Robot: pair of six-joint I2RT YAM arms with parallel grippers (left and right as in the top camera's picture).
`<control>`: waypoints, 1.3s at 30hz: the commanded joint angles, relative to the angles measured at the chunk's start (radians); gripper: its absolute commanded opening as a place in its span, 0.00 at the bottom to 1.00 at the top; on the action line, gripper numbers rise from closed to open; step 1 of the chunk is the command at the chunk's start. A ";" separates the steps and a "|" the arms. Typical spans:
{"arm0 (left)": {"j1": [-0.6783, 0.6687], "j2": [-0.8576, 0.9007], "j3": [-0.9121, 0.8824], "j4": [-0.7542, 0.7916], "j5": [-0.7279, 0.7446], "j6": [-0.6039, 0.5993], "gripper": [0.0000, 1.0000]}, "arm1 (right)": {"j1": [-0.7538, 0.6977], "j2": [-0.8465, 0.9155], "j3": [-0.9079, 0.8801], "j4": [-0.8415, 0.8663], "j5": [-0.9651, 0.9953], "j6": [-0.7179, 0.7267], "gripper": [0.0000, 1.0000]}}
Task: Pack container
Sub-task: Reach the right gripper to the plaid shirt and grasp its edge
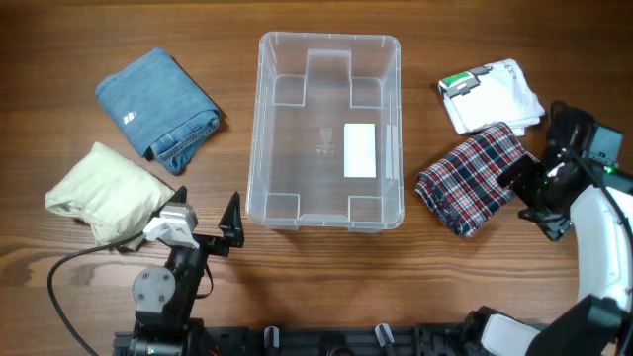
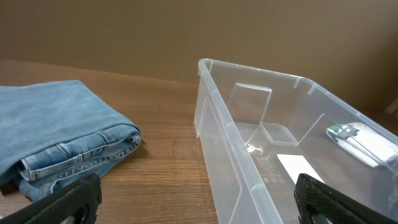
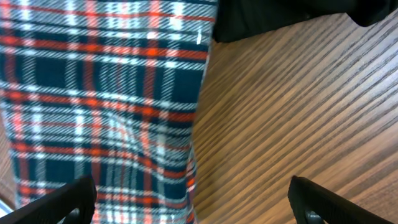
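The container (image 1: 254,129) is a clear rectangular bin in the middle of the table, with a white label (image 1: 359,149) on its base and nothing else inside. My left gripper (image 1: 203,227) hovers open near the bin's front left corner. In the left wrist view its fingertips (image 2: 68,200) stand wide apart, with the container wall (image 2: 214,134) ahead on the right. My right gripper (image 1: 534,198) is open over the right edge of a folded plaid cloth (image 1: 473,180). The right wrist view shows the plaid cloth (image 3: 106,106) under the left finger and bare wood under the right one.
Folded blue jeans (image 1: 158,107) lie at the back left, also seen as jeans (image 2: 62,137) in the left wrist view. A beige folded cloth (image 1: 107,193) lies at the front left. A white folded garment (image 1: 490,94) sits behind the plaid cloth.
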 commanded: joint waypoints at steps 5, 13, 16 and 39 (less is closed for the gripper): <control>-0.005 0.001 -0.008 0.003 0.008 0.016 1.00 | -0.011 0.046 -0.093 0.150 -0.119 -0.004 1.00; -0.005 0.001 -0.008 0.003 0.008 0.016 1.00 | -0.011 0.087 -0.206 0.307 -0.165 0.028 1.00; -0.005 0.001 -0.008 0.003 0.008 0.016 1.00 | -0.011 0.106 -0.208 0.327 -0.172 0.029 1.00; -0.005 0.001 -0.008 0.003 0.008 0.016 1.00 | -0.008 0.310 -0.208 0.496 -0.313 0.055 0.68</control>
